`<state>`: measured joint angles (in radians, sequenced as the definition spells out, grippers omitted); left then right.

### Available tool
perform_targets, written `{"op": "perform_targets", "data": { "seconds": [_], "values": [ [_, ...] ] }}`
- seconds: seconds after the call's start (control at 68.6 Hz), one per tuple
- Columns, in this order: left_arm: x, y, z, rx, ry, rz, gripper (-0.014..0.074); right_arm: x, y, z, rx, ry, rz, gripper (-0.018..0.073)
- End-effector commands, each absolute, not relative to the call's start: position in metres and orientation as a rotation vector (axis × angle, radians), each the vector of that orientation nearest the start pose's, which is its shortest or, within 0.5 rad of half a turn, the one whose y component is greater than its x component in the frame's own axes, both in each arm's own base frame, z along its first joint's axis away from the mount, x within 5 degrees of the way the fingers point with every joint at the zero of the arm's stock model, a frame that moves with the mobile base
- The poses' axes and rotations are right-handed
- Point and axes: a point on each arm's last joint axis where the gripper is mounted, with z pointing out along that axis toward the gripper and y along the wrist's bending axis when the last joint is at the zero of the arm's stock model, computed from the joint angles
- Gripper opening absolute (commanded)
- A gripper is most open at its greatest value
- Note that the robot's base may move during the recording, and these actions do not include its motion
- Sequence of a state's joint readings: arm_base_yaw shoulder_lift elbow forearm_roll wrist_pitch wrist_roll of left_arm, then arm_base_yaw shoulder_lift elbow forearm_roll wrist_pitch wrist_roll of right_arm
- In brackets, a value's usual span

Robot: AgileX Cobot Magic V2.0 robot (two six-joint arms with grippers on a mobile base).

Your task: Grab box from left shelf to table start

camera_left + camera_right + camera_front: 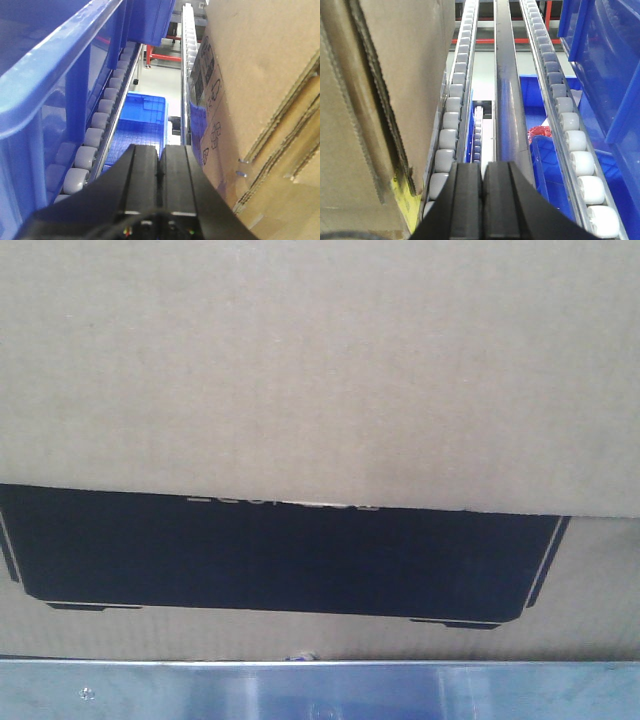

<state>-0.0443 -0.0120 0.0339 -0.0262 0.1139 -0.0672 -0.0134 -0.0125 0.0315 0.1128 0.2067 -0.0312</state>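
We flank the box point(320, 370) on the left shelf point(451, 120).
It sits between us: right of the left tool point(161, 150), left of the right tool point(482, 167), both pinched closed, empty.

On the large brown corrugated cardboard box point(320, 360), pale lettering point(285, 503) atop the wide black printed panel point(280, 555) is half hidden and unreadable. The box's side carries black handling pictograms point(216, 90), without legible words.

The left gripper point(161, 150) points straight ahead, its two black fingers pressed flat together. The right gripper point(483, 167) is the same, fingers touching along their length.
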Motion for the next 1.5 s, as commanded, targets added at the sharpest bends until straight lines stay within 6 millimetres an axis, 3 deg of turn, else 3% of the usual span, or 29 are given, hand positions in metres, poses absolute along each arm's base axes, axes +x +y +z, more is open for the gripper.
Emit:
{"op": "perform_targets", "data": {
  "seconds": [0.0,0.423,0.612,0.729,0.904,0.977,1.093,1.137,1.297,1.487],
  "values": [
    [0.055,-0.003,0.204,-0.044,1.503,-0.119,-0.0092,0.056,0.000,0.192,0.059,1.612,0.052,0.0058],
    [0.055,-0.002,0.205,-0.044,1.490,-0.119,-0.0092,0.056,0.000,0.192,0.059,1.612,0.052,0.0058],
    [0.052,-0.002,0.221,-0.043,1.320,-0.122,-0.0092,0.056,0.000,0.192,0.059,1.612,0.052,0.0058],
    [0.047,-0.002,0.246,-0.041,1.240,-0.124,-0.0092,0.056,0.000,0.192,0.059,1.612,0.052,0.0058],
    [0.033,-0.001,0.298,0.007,1.301,-0.060,-0.0057,0.056,0.000,0.192,0.059,1.612,0.052,0.0058],
    [0.027,0.000,0.320,0.014,1.323,-0.038,0.0052,0.056,0.000,0.192,0.059,1.612,0.052,0.0058],
    [0.025,0.001,0.345,0.010,1.382,-0.029,0.0350,0.056,0.000,0.192,0.059,1.612,0.052,0.0058],
    [0.026,0.001,0.353,0.008,1.412,-0.029,0.0400,0.056,0.000,0.192,0.059,1.612,0.052,0.0058],
    [0.031,-0.001,0.379,-0.008,1.529,-0.066,0.0380,0.056,0.000,0.192,0.059,1.612,0.052,0.0058],
    [0.041,-0.010,0.425,0.069,1.671,-0.225,0.0353,0.056,0.000,0.192,0.059,1.612,0.052,0.0058]
  ]
}}
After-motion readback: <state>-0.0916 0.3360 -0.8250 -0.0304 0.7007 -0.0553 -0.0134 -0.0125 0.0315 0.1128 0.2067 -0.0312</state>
